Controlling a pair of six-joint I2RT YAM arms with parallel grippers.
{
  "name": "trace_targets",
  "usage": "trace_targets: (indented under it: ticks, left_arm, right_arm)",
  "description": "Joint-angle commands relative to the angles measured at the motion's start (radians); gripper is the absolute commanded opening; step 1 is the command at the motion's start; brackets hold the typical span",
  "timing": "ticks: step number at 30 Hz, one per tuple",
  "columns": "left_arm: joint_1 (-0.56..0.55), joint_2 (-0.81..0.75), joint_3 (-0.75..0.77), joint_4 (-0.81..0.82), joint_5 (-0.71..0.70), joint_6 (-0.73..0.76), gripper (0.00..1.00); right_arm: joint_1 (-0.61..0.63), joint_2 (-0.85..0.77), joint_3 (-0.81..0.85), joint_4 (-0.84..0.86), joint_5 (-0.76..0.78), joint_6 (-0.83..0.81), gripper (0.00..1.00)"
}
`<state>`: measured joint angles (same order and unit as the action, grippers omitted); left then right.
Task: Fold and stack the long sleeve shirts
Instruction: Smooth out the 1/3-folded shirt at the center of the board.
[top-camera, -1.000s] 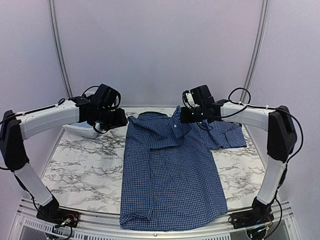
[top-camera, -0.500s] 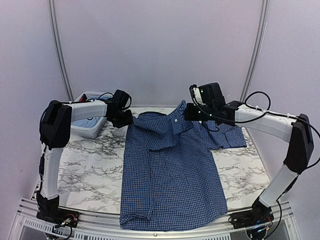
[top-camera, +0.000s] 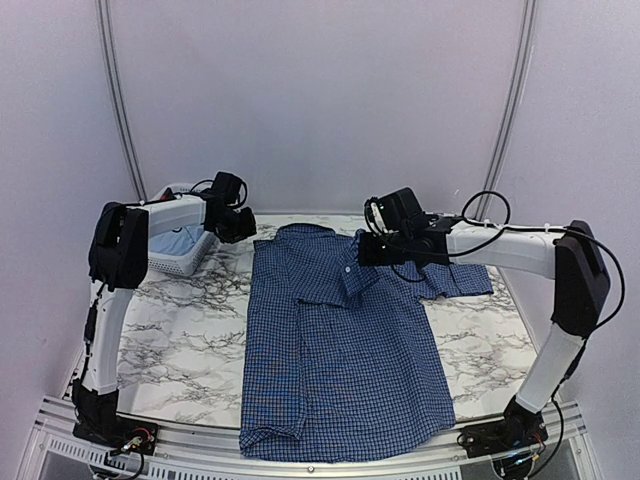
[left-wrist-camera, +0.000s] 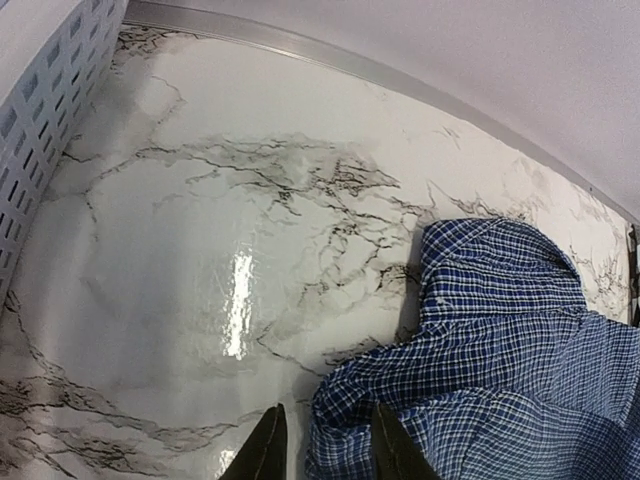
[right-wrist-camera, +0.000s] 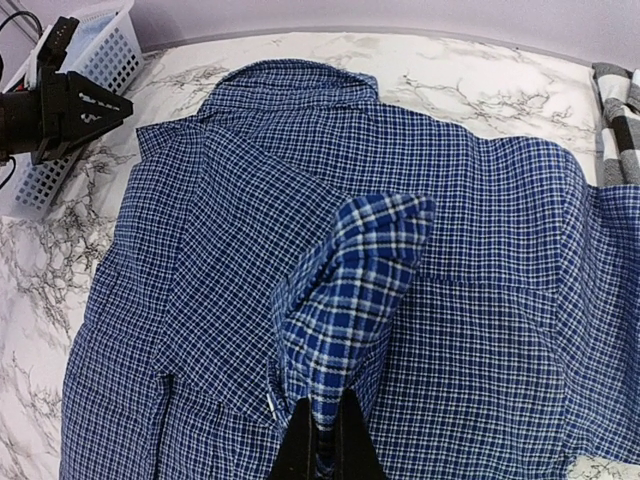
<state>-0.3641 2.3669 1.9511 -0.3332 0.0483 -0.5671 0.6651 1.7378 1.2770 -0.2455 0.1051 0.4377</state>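
Worktop (top-camera: 170, 340) is marbled. A broad bare stretch runs along its left edge, from the basket (top-camera: 172, 258) at the far left corner down to the near edge. Only a narrower strip shows along the right edge.

The dark blue shirt (top-camera: 340, 350) lies spread in the middle of the worktop, collar toward the far edge and hem at the near edge. It has fine checks. One sleeve reaches out toward the right edge, and a long crease runs down its left half. The plaid shirt (right-wrist-camera: 622, 130) is black-and-white, just a sliver by the far right edge, beside the blue sleeve.

My right tool (right-wrist-camera: 323, 432) has its fingers together, pinched on the cuff of the dark blue shirt's left sleeve, which is folded across the body. The cuff is lifted and its paler inside shows.

My left tool (left-wrist-camera: 326, 428) sits at the shirt's left shoulder, near the basket. Its fingers are apart, with the cloth edge lying between them. A gap shows beside one finger, and I see no pinch on the cloth.
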Motion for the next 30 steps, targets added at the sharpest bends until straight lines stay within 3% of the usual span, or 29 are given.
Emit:
trace_targets:
  ticks: [1, 30]
  left_arm:
    - [0.006, -0.017, 0.027, 0.014, 0.024, 0.033, 0.29]
    - [0.005, 0.11, 0.031, 0.125, 0.08, 0.021, 0.15]
  right_arm:
    - [0.007, 0.003, 0.004, -0.004, 0.031, 0.003, 0.0]
    - [0.008, 0.04, -0.016, 0.015, 0.007, 0.004, 0.0]
